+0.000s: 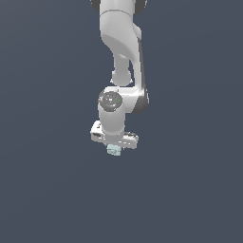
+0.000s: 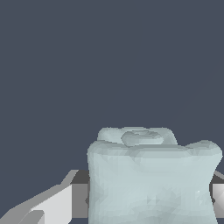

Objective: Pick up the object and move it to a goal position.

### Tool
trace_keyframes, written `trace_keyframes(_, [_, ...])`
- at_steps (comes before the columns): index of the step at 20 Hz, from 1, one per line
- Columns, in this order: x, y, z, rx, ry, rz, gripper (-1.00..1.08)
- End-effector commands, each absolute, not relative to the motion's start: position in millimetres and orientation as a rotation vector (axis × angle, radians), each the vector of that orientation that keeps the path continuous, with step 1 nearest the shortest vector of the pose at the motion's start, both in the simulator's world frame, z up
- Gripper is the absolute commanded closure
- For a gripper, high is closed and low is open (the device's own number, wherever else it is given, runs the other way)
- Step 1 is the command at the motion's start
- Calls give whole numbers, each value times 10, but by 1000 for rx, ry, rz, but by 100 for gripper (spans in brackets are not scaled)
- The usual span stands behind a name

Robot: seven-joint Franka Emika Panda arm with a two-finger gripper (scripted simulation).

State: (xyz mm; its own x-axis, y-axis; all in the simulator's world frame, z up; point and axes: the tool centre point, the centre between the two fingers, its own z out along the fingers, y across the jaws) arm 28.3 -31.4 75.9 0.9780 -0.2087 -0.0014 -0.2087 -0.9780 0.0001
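Observation:
The object (image 1: 113, 150) is a small pale mint-blue bumpy lump, showing just under the white gripper (image 1: 114, 148) of the arm in the exterior view. In the wrist view the object (image 2: 151, 179) fills the space between the two fingers (image 2: 57, 205), which press against its sides. The gripper is shut on the object. The fingertips are mostly hidden behind the hand in the exterior view. No goal marker shows in either view.
The white arm (image 1: 121, 52) reaches down from the top middle of the exterior view. A plain dark grey-blue ground (image 1: 47, 190) lies all around.

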Motion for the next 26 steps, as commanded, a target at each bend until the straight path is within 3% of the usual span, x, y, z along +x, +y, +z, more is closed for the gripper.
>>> trace_keyframes(1, [286,-355,950,-3124,330,0,108])
trace_keyframes(26, [322,-937,3704,-3123,330,0,108])
